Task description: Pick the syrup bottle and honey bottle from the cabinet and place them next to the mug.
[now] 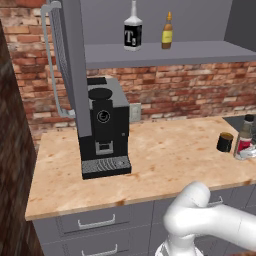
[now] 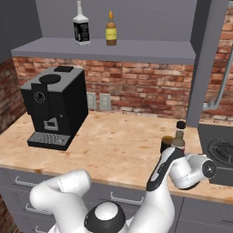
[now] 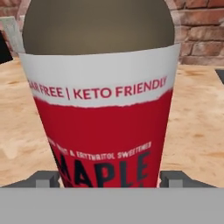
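Observation:
The syrup bottle [image 3: 103, 131], brownish with a red "MAPLE" label, stands upright on the wooden counter [image 1: 165, 155] at its right end. It also shows as the syrup bottle [image 1: 245, 136] and the syrup bottle [image 2: 179, 136]. The small black mug [image 1: 225, 142] is just to its left; the mug [image 2: 166, 144] is partly hidden by my wrist. My gripper [image 3: 111, 178] is around the bottle's lower body, a fingertip [image 3: 47, 178] against each side. The amber honey bottle [image 1: 167, 32], also the honey bottle [image 2: 110, 31], stands on the grey cabinet shelf [image 1: 210, 51].
A white bottle with a black "T" label [image 1: 133, 30] stands left of the honey bottle on the shelf. A big black coffee machine [image 1: 104, 125] takes up the counter's left part. A dark stove top [image 2: 218, 152] lies right of the syrup bottle. Grey drawers [image 1: 95, 222] run below the counter.

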Tool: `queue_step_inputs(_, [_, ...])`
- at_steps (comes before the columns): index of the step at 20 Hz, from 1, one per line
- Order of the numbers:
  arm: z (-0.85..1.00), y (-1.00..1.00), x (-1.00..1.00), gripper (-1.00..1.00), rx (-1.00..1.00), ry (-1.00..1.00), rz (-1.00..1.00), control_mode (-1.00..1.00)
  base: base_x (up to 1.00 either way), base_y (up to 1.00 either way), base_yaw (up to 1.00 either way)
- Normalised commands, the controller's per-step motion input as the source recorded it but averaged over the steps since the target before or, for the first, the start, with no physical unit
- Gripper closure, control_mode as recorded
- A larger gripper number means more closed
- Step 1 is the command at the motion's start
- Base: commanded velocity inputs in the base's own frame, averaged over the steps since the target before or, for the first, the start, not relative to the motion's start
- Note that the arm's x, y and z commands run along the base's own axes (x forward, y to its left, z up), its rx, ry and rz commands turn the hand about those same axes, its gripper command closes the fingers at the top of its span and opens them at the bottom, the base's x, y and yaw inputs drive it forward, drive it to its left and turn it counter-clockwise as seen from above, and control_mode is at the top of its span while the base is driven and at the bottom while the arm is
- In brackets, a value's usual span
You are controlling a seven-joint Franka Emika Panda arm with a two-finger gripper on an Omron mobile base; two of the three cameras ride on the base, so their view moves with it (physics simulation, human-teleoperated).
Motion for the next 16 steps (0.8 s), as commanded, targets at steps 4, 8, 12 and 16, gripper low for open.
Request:
queue_step_inputs(4, [0.00, 0.00, 0.00, -1.00, 0.00, 0.00, 0.00, -1.00, 0.00, 0.00, 0.00])
queue_step_inputs(8, [0.00, 0.00, -0.03, -1.00, 0.00, 0.00, 0.00, -1.00, 0.00, 0.00, 0.00])
queue_step_inputs(12, [0.00, -0.01, -0.23, -1.00, 0.00, -0.02, -0.06, -1.00, 0.00, 0.00, 0.00])
queue_step_inputs(16, [0.00, 0.00, -0.28, -1.00, 0.00, -0.05, -0.04, -1.00, 0.00, 0.00, 0.00])
